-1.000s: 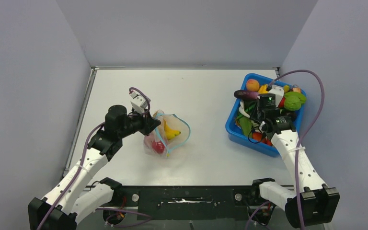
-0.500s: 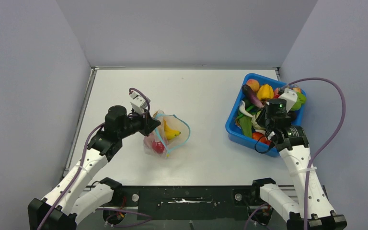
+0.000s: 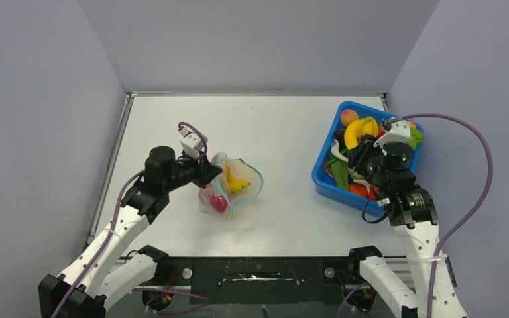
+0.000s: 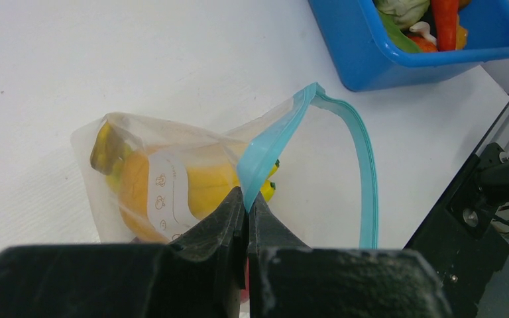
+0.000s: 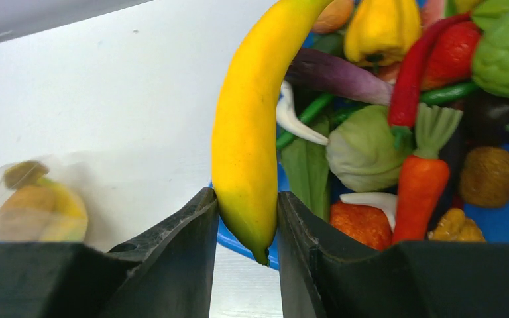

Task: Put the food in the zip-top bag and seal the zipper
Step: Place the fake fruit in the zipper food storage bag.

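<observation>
The clear zip-top bag (image 3: 233, 189) lies left of centre on the table, mouth open, with a yellow banana (image 3: 238, 183) and a red fruit (image 3: 219, 203) inside. My left gripper (image 3: 211, 173) is shut on the bag's light blue zipper (image 4: 270, 147), holding that edge up. My right gripper (image 3: 361, 154) hovers over the blue bin (image 3: 323, 177), shut on a long yellow banana (image 5: 255, 126) whose lower tip sits between the fingers (image 5: 189, 232). More food (image 5: 437, 99) fills the bin.
The blue bin stands at the right edge of the white table (image 3: 278, 126), packed with a carrot (image 5: 424, 185), a red chilli (image 5: 414, 73), a yellow pepper (image 5: 381, 30) and green pieces. Grey walls enclose the table on three sides.
My right arm has pulled back and lifted, bringing the yellow banana up out of the bin. The left arm and the bag have not moved.
</observation>
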Motion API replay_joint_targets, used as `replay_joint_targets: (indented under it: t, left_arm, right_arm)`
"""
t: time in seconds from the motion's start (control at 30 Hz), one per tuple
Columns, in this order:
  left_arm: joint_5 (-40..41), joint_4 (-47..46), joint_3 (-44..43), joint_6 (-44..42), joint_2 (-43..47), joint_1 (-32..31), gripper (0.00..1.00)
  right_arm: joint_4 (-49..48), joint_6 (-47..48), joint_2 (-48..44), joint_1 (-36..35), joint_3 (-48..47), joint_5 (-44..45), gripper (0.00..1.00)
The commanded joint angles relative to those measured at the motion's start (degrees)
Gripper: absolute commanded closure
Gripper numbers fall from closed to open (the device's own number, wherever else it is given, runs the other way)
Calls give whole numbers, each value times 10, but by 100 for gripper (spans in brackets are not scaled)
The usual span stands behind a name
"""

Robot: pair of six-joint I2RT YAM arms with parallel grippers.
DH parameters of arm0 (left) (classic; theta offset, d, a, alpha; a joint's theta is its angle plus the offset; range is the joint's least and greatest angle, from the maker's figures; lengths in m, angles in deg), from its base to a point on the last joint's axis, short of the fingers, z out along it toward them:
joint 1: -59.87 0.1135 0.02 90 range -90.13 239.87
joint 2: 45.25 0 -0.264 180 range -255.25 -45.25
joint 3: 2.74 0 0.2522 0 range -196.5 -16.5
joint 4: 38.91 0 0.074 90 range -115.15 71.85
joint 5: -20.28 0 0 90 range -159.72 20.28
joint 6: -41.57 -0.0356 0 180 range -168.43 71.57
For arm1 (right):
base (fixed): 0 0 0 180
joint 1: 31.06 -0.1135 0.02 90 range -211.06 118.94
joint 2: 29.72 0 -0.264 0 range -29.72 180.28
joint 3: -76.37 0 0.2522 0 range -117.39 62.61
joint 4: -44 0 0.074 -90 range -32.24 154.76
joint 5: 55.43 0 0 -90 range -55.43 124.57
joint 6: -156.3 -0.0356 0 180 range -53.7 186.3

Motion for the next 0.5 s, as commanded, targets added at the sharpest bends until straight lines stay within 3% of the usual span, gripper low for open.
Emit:
replay_joint_targets:
  t: [0.0, 0.37, 0.47]
  left_arm:
    - [-9, -33, -6, -5, 8, 3, 100]
    - [-13, -41, -3, 3, 8, 3, 100]
    - [-14, -43, -2, 4, 8, 3, 100]
  right_arm:
    - [-59, 43, -16, -3, 10, -141, 78]
    - [-122, 42, -1, -6, 37, -379, 77]
    - [-124, 37, 10, -21, 44, -385, 77]
